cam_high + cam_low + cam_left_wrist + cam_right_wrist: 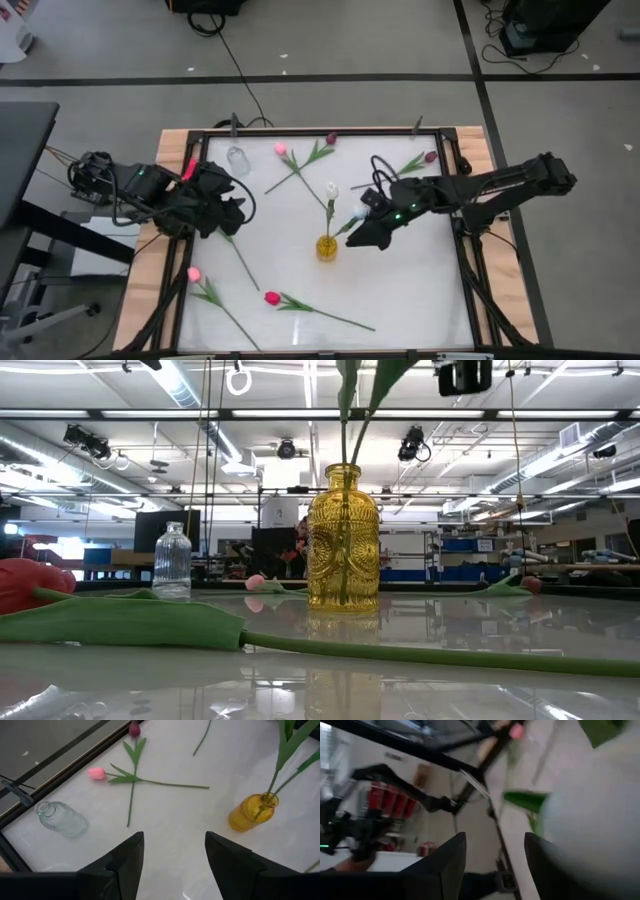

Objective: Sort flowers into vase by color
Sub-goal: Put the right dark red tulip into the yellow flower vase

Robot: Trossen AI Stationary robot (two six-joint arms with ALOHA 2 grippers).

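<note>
Two vases on white tabletop (400, 290): amber embossed glass bottle vase (326, 246) at centre, holding white-headed tulip (331, 190); small clear ribbed glass bottle (238, 158) far left. Embossing on amber vase legible only in low view; high view shows loose tulips: pink-headed (280, 149) and dark purple (331, 139) far, red (271, 298) and pink (193, 274) near. No readable writing. Right gripper (352, 230) just right of amber vase, jaws apart, empty. Left gripper (236, 208) at left, jaws apart, empty.

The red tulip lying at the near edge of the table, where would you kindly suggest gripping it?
Probably mid-stem on the red tulip, descending from above: it lies flat on the white table, its thin green stem running rightward from the bud, with open surface either side.
</note>
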